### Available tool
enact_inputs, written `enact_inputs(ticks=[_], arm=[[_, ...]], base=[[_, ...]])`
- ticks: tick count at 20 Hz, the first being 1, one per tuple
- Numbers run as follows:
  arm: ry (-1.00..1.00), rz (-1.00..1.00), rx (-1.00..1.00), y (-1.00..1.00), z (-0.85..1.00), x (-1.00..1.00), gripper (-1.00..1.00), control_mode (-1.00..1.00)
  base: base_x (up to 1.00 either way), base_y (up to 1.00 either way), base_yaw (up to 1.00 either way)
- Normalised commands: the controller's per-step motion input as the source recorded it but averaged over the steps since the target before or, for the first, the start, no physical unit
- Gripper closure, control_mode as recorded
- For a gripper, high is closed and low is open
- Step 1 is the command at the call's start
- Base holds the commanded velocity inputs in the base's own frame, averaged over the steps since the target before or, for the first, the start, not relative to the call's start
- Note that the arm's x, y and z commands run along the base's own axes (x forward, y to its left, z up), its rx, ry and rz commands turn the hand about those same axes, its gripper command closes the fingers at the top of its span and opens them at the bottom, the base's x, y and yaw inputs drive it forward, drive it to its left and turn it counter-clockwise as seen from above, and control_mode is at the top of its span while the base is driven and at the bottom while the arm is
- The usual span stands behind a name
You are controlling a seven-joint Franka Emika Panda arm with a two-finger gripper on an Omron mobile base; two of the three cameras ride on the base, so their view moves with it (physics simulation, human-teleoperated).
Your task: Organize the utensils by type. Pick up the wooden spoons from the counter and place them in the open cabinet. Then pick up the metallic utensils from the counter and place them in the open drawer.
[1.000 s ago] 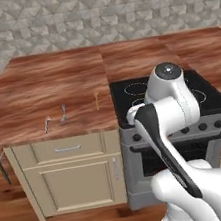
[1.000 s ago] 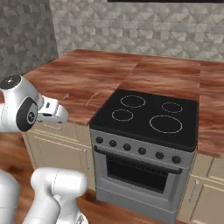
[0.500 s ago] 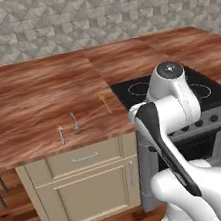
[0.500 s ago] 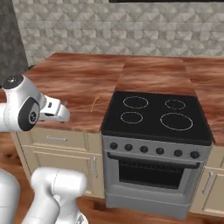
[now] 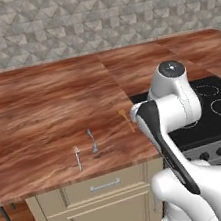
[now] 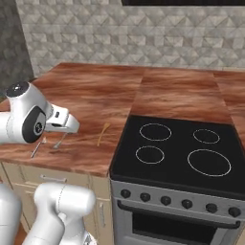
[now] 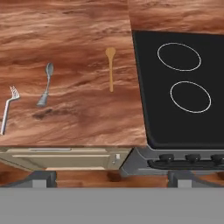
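Three utensils lie loose on the counter [image 7: 78, 26]; wooden spoon [image 7: 110, 68] at three o'clock of the spread, empty gripper [image 7: 111, 175] (ready for pickup).

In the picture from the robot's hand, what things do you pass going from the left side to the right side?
silver fork → silver spoon → wooden spoon → black stovetop, the utensils all lying on the counter

A kitchen: stovetop [image 6: 179, 154], wooden counter [image 5: 46, 107], tiled wall [image 6: 143, 33].
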Motion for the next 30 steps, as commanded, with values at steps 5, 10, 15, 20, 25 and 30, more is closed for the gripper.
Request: enact_inputs(ticks=[5, 10, 15, 20, 25, 30], arm=[[0.0, 0.0, 0.0, 0.0, 0.0, 0.0, -1.0, 1.0], [0.0, 0.0, 0.0, 0.0, 0.0, 0.0, -1.0, 1.0], [0.0, 0.0, 0.0, 0.0, 0.0, 0.0, -1.0, 1.0], [0.05, 0.0, 0.09, -0.27, -0.17, 0.53, -1.0, -1.0], [0.1, 0.05, 0.14, -0.44, -0.18, 0.68, -1.0, -1.0], [0.1, 0.01, 0.01, -0.26, -0.4, 0.72, -1.0, -1.0]], base=[[0.56, 0.02, 0.09], [0.18, 0.0, 0.0], [0.3, -0.03, 0.0], [0.0, 0.0, 0.0], [0.0, 0.0, 0.0], [0.0, 0.0, 0.0]])
